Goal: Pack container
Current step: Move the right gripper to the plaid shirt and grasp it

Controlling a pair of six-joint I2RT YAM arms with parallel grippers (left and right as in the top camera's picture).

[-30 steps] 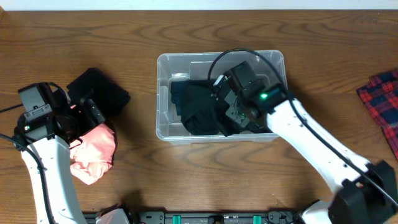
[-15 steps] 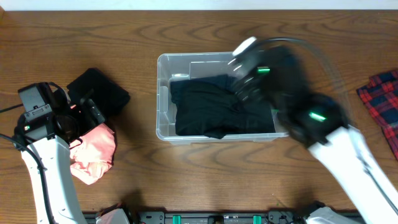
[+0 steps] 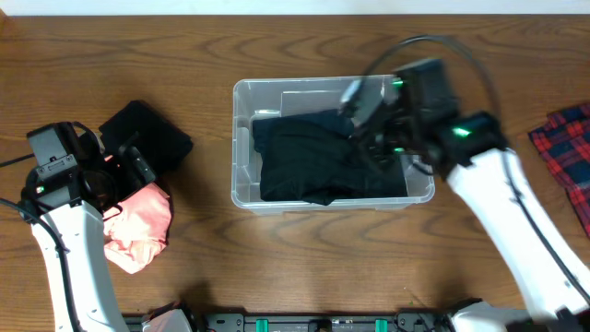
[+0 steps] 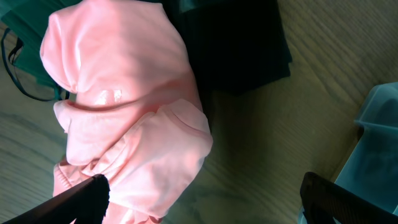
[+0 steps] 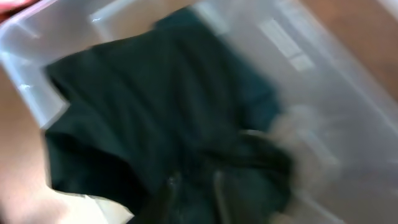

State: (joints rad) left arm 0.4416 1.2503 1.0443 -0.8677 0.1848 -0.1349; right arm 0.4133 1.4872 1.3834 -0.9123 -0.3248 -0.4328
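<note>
Nearest us, a crumpled pink cloth (image 3: 140, 229) lies on the wood-grain desk (image 3: 295, 267). Our left hand (image 4: 205, 190) is spread wide above it, empty. Mid-desk sits the container (image 3: 241, 194): clear plastic, rounded corners, long axis left to right, mouth up, two soft dark garments (image 3: 309, 161) inside. Our right hand (image 3: 376, 140) hovers blurred over its right end; we cannot tell its grip.

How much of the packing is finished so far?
Two dark garments lie in the container. The left end effector hovers open over the pink cloth, holding nothing. The pink cloth, black cloth and plaid cloth lie outside, unpacked.
</note>
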